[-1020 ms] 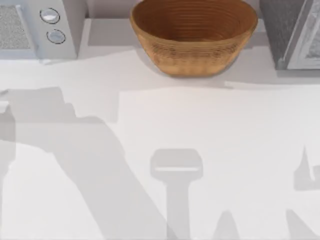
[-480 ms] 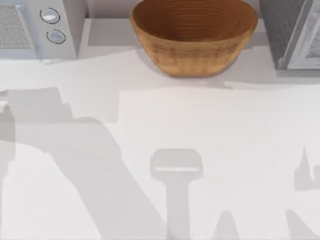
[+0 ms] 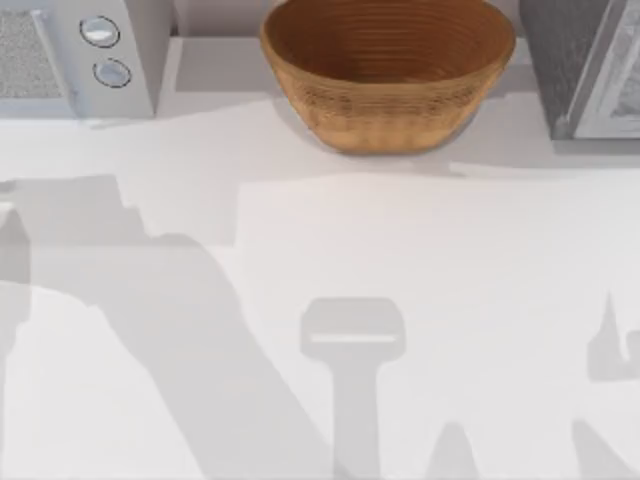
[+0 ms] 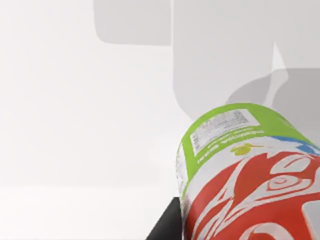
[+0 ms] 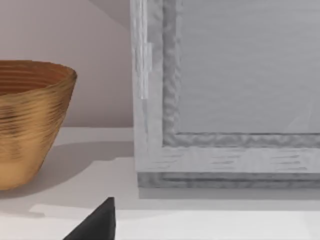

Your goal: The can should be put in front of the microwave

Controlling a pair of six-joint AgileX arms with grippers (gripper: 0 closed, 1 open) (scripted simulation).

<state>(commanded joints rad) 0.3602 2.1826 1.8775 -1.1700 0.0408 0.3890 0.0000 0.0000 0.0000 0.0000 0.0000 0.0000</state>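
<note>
The can looms close in the left wrist view, red and white label nearest, blue-white band and lime-green base farther off, above the white table. My left gripper is shut on it; one dark finger shows beside the can. The microwave, pale grey-white with two round dials, stands at the table's back left. A dark part of my right gripper shows in the right wrist view, low over the table near the darker grey appliance.
A wicker bowl stands at the back middle, also in the right wrist view. The darker grey appliance fills the back right corner. Arm shadows fall across the white table.
The arm shadow at the table's left edge has shifted slightly. The microwave, bowl and darker appliance have not moved.
</note>
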